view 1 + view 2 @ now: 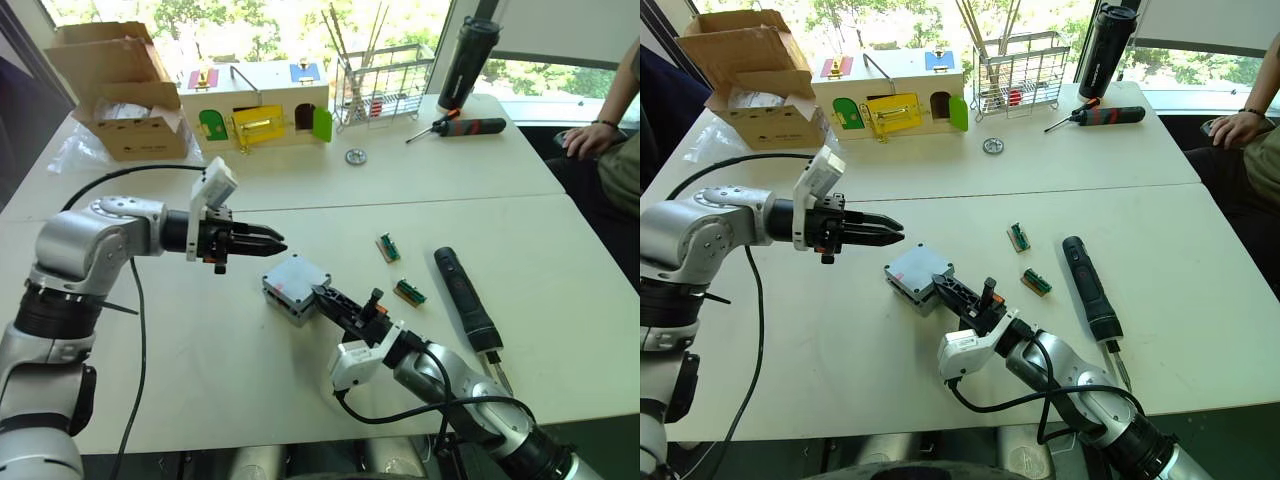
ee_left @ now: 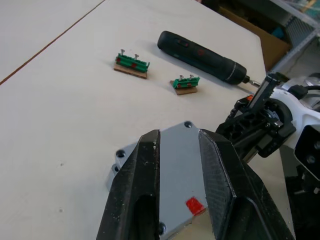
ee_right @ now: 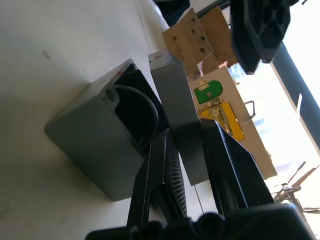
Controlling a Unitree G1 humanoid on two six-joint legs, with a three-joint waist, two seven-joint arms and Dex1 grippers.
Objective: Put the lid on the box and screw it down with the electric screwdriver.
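Lid [image 3: 177, 105] is pinched between the right gripper's [image 1: 322, 294] two fingers, held by its edge and tilted over the box [image 1: 285, 292], one edge lifted so the box's open inside shows in the right wrist view; it isn't seated flat. Box sits on the white table [image 1: 200, 350] near centre frame in the left eye view, red mark on the lid's near corner. Left gripper [image 1: 276, 243] hovers just up-left of the box, centre-left of frame, fingers parted a little and holding nothing, tips pointing toward the lid, apart from it. Electric screwdriver [image 1: 467, 297] lies flat on the table at right of centre, untouched, bit end toward the lower right, well clear of both grippers. Two small green terminal blocks [image 1: 388, 247] lie between box and screwdriver. Along the top of frame: cardboard box [image 1: 115, 85] upper left, colourful wooden latch box [image 1: 255, 105] next to it, wire basket [image 1: 385, 85], tall black bottle [image 1: 466, 62], red-and-black hand screwdriver [image 1: 465, 126]. A person's hand [image 1: 590, 138] rests at the upper right edge.
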